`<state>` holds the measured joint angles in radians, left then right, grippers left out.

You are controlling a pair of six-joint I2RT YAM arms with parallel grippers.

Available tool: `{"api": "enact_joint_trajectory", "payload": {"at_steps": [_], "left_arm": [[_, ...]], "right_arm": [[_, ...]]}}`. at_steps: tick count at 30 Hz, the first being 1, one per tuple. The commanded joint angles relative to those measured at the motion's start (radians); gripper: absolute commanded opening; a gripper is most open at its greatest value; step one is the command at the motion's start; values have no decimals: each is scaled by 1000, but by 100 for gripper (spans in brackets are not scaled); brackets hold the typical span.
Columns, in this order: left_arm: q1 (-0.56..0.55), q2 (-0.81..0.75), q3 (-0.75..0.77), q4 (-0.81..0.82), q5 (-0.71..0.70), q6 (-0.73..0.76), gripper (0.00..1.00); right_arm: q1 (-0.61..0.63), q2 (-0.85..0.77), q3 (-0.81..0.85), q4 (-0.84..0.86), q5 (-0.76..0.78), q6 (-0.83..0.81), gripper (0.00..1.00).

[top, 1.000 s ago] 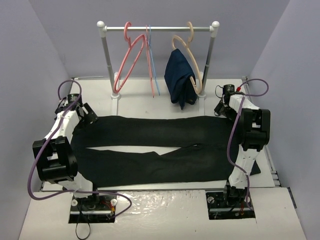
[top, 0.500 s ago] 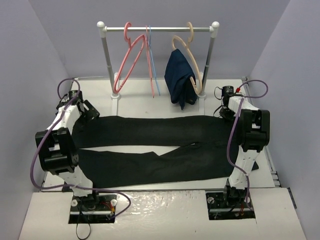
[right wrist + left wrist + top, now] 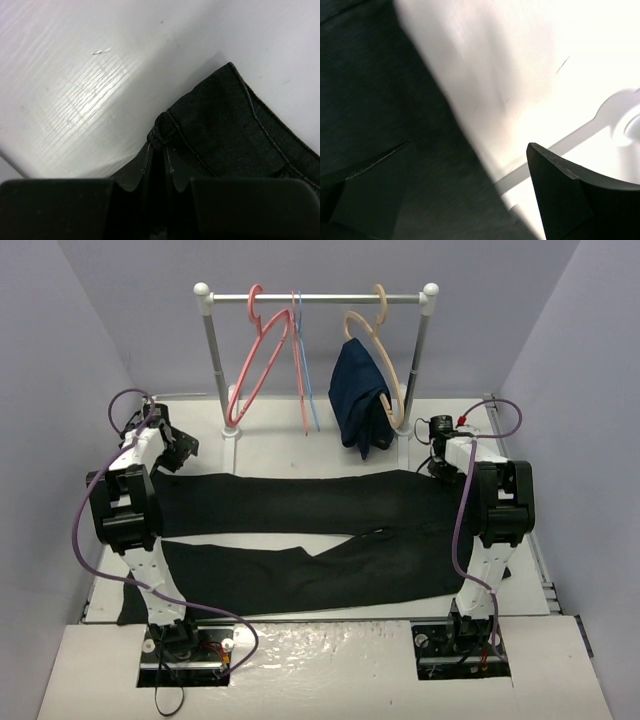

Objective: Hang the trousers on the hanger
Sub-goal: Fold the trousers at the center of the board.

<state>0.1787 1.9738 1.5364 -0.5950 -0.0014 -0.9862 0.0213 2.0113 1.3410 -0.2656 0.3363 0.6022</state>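
The black trousers [image 3: 300, 505] lie spread across the white table, legs pointing left and waist at the right. From the rail hangs the salmon-pink hanger [image 3: 258, 360], at the far left and empty. My right gripper [image 3: 437, 462] sits at the trousers' far right corner; in the right wrist view it [image 3: 159, 145] is shut on the bunched hem of the trousers [image 3: 235, 135]. At the far left end of the trousers my left gripper [image 3: 184, 452] stands open. In the left wrist view it [image 3: 470, 150] hovers over the fabric's edge [image 3: 370, 100], with nothing between the fingers.
A white and metal clothes rail [image 3: 318, 298] stands at the back of the table [image 3: 280, 445]. A thin light-blue hanger [image 3: 312, 405] and a tan hanger [image 3: 378, 315] carrying a navy-blue garment [image 3: 360, 400] also hang there. Lilac walls close in both sides.
The right gripper has shut on the trousers' far right corner. The left arm has moved toward the back, and the left elbow has swung up and inward.
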Motion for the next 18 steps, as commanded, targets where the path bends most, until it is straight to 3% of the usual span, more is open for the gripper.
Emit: {"api": "enact_joint_trajectory", "payload": {"at_steps": [1, 5, 18], "left_arm": [[1, 66, 154, -75, -57, -88, 92], [-2, 131, 266, -190, -85, -81, 91], [-7, 228, 374, -385, -159, -64, 85]], "right_arm": [[45, -11, -52, -53, -72, 29, 0], [52, -23, -70, -42, -63, 28, 0], [51, -37, -90, -10, -48, 17, 0]]}}
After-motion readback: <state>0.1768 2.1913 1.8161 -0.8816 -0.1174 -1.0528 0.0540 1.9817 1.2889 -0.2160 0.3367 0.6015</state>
